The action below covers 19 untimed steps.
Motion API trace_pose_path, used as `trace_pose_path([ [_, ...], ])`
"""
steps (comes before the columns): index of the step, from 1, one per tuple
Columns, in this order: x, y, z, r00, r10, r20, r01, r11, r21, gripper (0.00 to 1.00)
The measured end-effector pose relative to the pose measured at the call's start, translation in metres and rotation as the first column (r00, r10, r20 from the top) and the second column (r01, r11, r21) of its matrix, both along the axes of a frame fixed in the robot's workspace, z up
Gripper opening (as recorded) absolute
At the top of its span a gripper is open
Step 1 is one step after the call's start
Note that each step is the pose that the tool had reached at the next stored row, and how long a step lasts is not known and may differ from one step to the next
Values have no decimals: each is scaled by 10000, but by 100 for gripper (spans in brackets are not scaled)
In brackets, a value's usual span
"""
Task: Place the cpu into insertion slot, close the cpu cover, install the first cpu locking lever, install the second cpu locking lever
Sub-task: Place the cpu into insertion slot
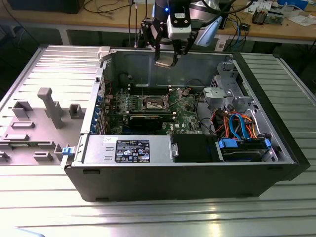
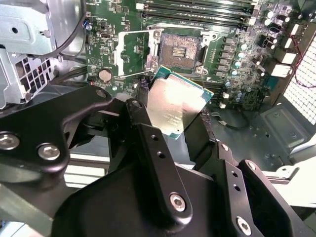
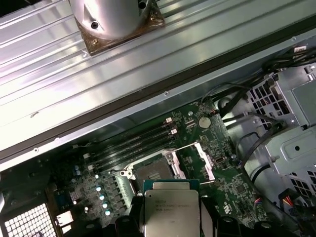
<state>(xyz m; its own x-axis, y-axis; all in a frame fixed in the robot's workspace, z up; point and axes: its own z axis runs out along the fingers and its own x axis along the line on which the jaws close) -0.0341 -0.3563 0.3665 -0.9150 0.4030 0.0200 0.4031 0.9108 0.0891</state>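
jaws clamped on the cpu (image 2: 177, 106) edges, contacts down, well above the insertion slot (image 2: 180, 48); cpu cover (image 2: 119, 49) flipped open for access.

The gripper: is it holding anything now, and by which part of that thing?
The gripper holds the cpu, pinched by two opposite side edges between its fingers. It is in the air, not in the insertion slot.
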Motion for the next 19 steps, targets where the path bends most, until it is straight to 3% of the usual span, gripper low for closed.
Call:
trace_pose_path([
  [11,-35,0,-7,9980,-638,0,638,9980,0,54],
  [19,-74,0,-12,9934,-1144,0,1144,9934,0,54],
])
